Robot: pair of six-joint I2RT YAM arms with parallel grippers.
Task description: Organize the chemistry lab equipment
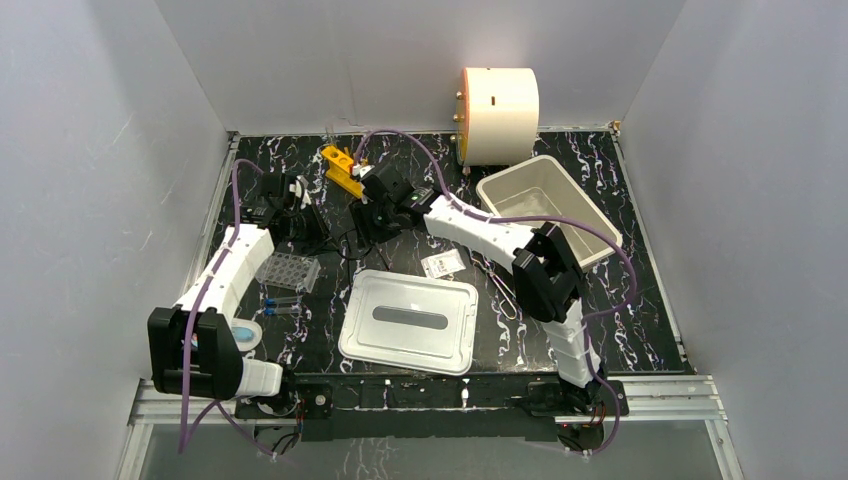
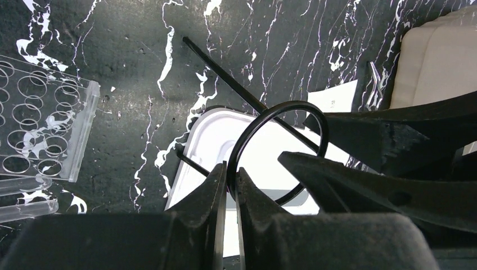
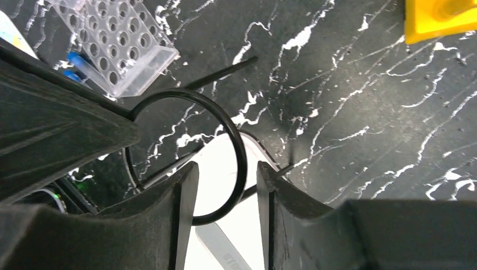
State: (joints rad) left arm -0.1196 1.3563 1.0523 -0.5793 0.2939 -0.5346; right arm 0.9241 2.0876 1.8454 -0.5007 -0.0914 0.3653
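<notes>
Enclosed robot lab cell: grey panel walls (image 1: 100,150), black marbled table (image 1: 640,330), well plate (image 1: 288,270).

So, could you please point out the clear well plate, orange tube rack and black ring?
clear well plate (image 1: 288,270): top external view, middle of its wells.
orange tube rack (image 1: 338,163): top external view, middle of its body.
black ring (image 3: 242,160): right wrist view, right side of hoop.

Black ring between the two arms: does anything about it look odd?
Yes. The black ring with its straight rod is held in the air, pinched at its rim by the left pincer, while the right pincer straddles the same ring with jaws apart. Two pincers on one small item looks unusual.
</notes>
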